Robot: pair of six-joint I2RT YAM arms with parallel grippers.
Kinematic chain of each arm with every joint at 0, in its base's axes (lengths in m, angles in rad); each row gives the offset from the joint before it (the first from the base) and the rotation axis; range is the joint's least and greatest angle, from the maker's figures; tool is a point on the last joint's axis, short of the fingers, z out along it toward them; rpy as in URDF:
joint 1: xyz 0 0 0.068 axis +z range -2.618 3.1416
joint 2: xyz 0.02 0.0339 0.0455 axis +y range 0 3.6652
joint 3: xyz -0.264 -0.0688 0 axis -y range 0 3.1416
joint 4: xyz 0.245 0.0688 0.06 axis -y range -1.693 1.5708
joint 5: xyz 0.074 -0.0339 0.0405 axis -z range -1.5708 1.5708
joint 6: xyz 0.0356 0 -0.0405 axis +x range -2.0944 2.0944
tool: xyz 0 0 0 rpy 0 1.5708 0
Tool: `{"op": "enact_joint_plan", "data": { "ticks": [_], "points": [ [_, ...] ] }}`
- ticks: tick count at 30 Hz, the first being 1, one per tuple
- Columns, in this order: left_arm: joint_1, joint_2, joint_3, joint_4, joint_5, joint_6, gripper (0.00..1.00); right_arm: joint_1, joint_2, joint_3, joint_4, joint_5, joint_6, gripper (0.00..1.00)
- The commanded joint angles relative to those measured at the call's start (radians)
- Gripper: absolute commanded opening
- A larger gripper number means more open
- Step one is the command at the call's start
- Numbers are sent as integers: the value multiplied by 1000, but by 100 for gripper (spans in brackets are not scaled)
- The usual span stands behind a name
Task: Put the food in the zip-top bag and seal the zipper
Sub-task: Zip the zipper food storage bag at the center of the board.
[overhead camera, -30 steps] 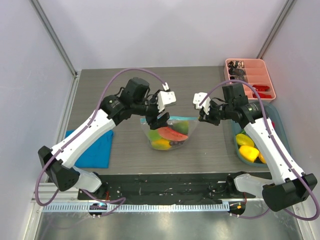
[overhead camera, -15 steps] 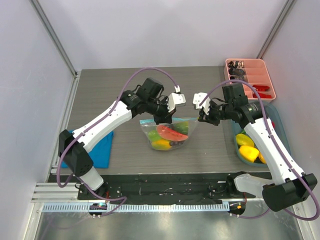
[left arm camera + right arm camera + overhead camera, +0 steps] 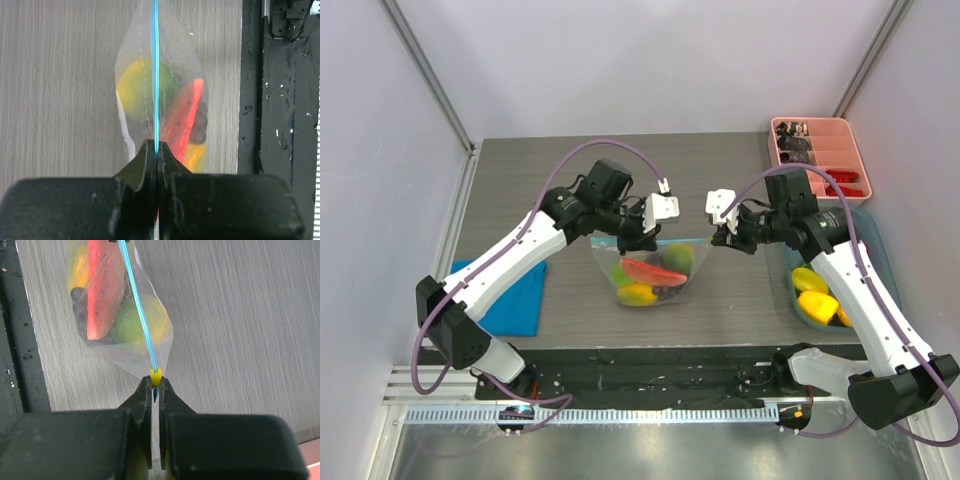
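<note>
Toy fruit (image 3: 184,112) is in the zip-top bag (image 3: 131,359) mid-table, left gripper (image 3: 154,150) clamped partway along the teal zipper (image 3: 155,75), right gripper (image 3: 156,386) pinching its yellow-tabbed end; seal looks nearly done, but yellow pieces (image 3: 812,295) sit in the blue bin (image 3: 878,250).

Toy fruit (image 3: 650,270) inside clear zip-top bag (image 3: 697,268)

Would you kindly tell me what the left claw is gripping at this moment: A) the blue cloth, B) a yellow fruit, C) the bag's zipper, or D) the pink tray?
C: in the left wrist view the left claw is shut on the teal zipper that runs along the mouth of the bag.
</note>
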Motion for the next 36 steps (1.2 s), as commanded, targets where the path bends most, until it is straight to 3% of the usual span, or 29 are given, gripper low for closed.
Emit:
{"op": "enact_joint_plan", "data": {
  "ticks": [1,10,12,13,16,17,26,29,34,36],
  "points": [
    [59,-56,2,-98,-1,59,0,-20,-4,38,-32,97,-17,1],
    [73,-68,8,-124,10,102,0,-20,-1,33,-55,110,-28,5],
    [74,-68,9,-116,36,102,0,-20,4,52,-51,91,-13,24],
    [73,-71,9,-110,46,98,0,-20,7,58,-45,82,16,42],
    [70,-76,2,-90,79,88,0,-18,2,79,-23,34,61,66],
    [68,-77,2,-87,80,88,0,-20,1,81,-5,18,70,68],
    [63,-67,2,-78,79,91,0,-3,19,113,-6,-104,85,70],
    [63,-70,0,-73,80,96,0,47,25,95,30,-82,105,70],
    [60,-65,3,-78,80,96,0,126,54,75,104,-35,134,64],
    [60,-65,3,-76,77,95,0,155,70,81,121,-29,145,57]
  ]
}}
